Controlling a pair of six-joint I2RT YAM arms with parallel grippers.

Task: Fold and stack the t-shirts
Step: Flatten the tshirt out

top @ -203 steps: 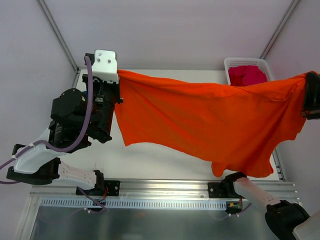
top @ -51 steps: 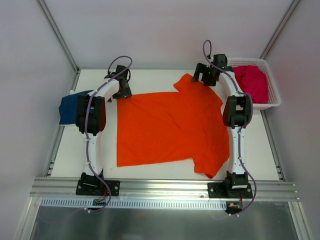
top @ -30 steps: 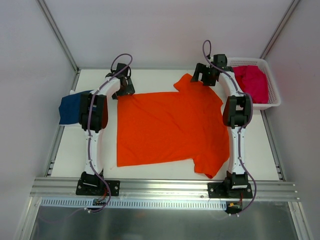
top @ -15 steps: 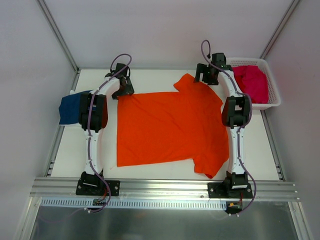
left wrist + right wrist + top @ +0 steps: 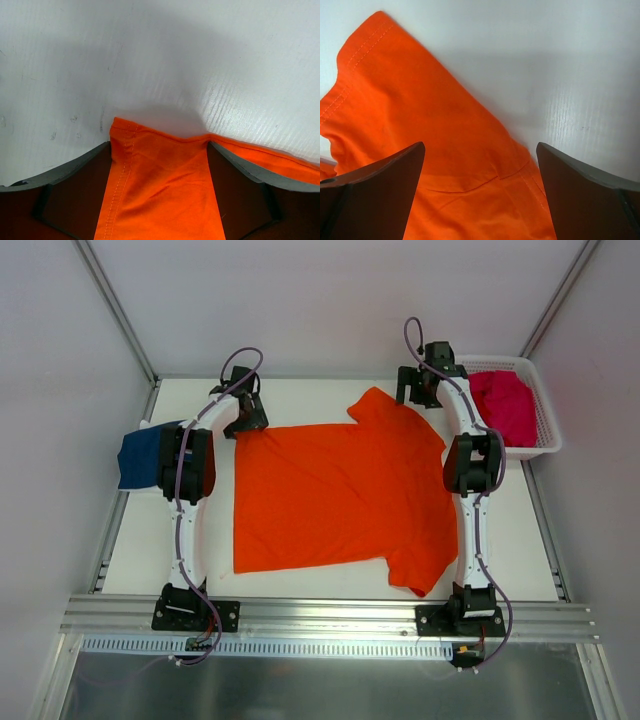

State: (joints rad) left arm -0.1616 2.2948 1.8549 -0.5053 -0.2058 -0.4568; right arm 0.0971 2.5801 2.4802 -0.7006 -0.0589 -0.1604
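One orange shirt (image 5: 340, 495), one navy shirt (image 5: 135, 455), and a pink heap (image 5: 503, 405) whose shirts cannot be counted.

The orange shirt lies spread flat in the middle of the table (image 5: 300, 585). Its straight hem is to the left, one sleeve points to the far side and the other to the near right corner. It is bright and plain, with light creases. Its right edge is hidden under the right arm (image 5: 470, 460).

The navy shirt sits at the table's left edge, partly behind the left arm (image 5: 185, 465). The pink heap fills the one white basket (image 5: 545, 435) at the far right.

The left claw (image 5: 159, 145) stands wide open astride the shirt's far left hem corner, gripping nothing. The right claw (image 5: 480, 145) is also spread wide over the far sleeve, holding nothing.
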